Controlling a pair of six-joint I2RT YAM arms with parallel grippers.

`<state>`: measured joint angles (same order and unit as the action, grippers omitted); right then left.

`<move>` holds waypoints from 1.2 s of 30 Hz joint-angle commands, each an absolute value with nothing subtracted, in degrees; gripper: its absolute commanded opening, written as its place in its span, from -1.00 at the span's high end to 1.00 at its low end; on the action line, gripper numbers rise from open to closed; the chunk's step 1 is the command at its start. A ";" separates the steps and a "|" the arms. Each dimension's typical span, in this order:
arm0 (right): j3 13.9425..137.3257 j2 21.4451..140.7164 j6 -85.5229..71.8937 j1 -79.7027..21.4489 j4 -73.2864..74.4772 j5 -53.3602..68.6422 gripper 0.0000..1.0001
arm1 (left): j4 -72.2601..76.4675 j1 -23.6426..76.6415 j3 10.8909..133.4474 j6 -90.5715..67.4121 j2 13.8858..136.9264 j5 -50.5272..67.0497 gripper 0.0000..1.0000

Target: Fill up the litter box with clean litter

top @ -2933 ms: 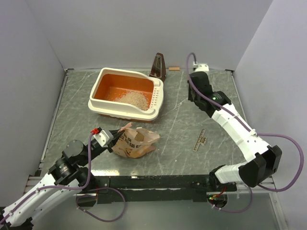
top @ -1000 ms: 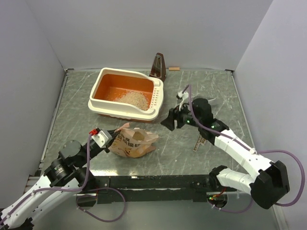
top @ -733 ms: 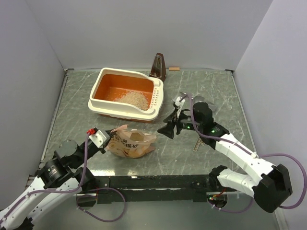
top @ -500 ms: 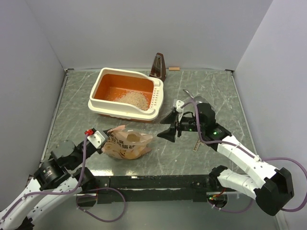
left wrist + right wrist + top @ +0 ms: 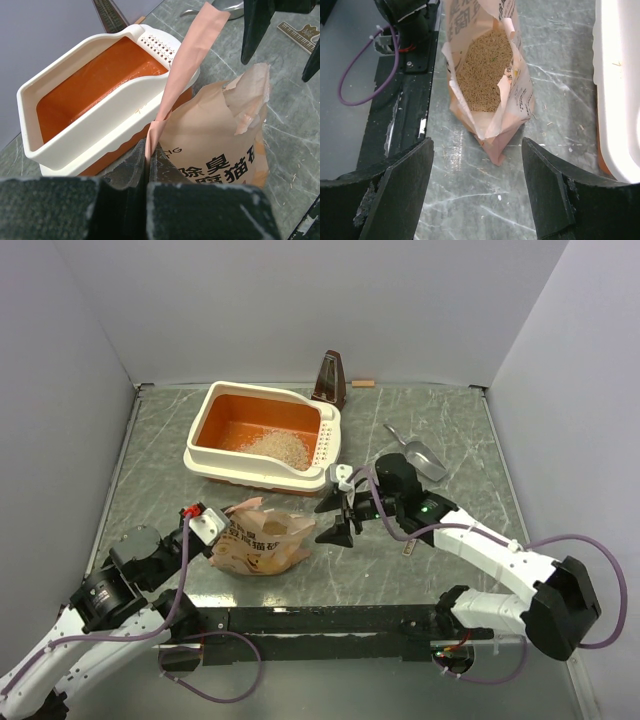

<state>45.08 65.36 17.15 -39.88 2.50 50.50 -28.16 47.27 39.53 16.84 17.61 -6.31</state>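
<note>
left gripper: pinched on the bag top flap | right gripper: spread wide beside bag mouth, holding nothing | clean litter: small heap in litter box, more inside bag | handling: soft crinkly paper, probably bottom-heavy, so you take the opposite lip

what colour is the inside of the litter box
The litter box is orange inside, with a cream-white rim; the left wrist view shows it best.

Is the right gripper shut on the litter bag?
No, the right gripper is open, with clear gaps between both fingers and the litter bag.
</note>
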 commanded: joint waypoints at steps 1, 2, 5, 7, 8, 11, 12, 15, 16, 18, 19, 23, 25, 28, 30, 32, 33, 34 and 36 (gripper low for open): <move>47.20 67.76 19.07 -40.87 -3.07 52.73 -0.55 | -14.24 47.20 44.56 16.96 17.14 -6.50 0.98; 47.46 68.37 18.55 -40.96 -4.03 53.08 -0.55 | -14.33 47.20 44.73 16.79 17.14 -6.50 0.98; 47.99 70.57 16.80 -41.48 -7.01 54.14 -0.56 | -14.59 47.20 44.82 16.61 17.05 -6.59 0.98; 47.81 71.80 14.95 -42.01 -10.09 55.10 -0.55 | -14.68 47.20 45.09 16.61 16.96 -6.77 0.98; 47.81 72.24 13.46 -42.36 -12.54 55.37 -0.56 | -14.94 47.20 45.17 16.52 16.88 -6.94 0.98; 48.42 74.17 11.96 -43.06 -15.11 55.72 -0.56 | -15.38 47.20 45.18 16.61 16.70 -7.47 0.98; 48.86 75.31 11.69 -43.15 -15.64 55.81 -0.55 | -15.47 47.20 45.26 16.70 16.61 -7.38 0.98; 49.83 77.60 9.94 -44.20 -17.57 57.21 -0.50 | -15.91 47.20 45.44 16.44 16.52 -7.73 0.98; 50.01 78.13 9.58 -44.30 -18.19 57.30 -0.49 | -15.91 47.20 45.35 16.52 16.44 -7.73 0.98; 49.83 79.62 7.92 -44.38 -20.81 57.92 -0.43 | -16.00 47.20 45.44 16.26 16.35 -7.91 0.98; 49.75 80.06 7.30 -44.38 -21.79 57.83 -0.37 | -16.08 47.20 45.44 16.26 16.17 -7.91 0.98; 50.97 81.65 6.67 -44.38 -19.09 57.22 0.53 | -16.70 47.20 45.79 15.91 16.08 -8.00 0.98; 51.85 81.13 8.51 -43.95 -13.84 54.51 1.00 | -16.87 47.20 46.23 15.73 16.17 -7.74 0.98; 51.51 77.45 10.63 -42.55 -8.10 49.68 1.00 | -16.87 47.20 47.19 15.38 17.22 -5.99 0.98; 49.76 72.28 10.72 -41.40 -7.56 48.09 1.00 | -16.70 47.20 48.59 15.12 18.19 -4.14 0.98; 50.44 67.62 12.03 -39.48 -3.37 45.62 1.00 | -16.09 47.20 49.56 15.38 20.12 -1.95 0.98; 51.41 66.37 12.65 -38.68 -1.34 45.44 1.00 | -15.74 47.20 50.61 15.64 20.82 -1.15 0.98; 52.46 65.31 14.05 -37.80 1.64 45.35 1.00 | -15.47 47.20 50.97 15.91 22.48 -0.71 0.98; 55.35 63.55 14.94 -35.17 7.70 46.58 1.00 | -14.42 47.20 51.68 17.13 24.16 -0.44 0.98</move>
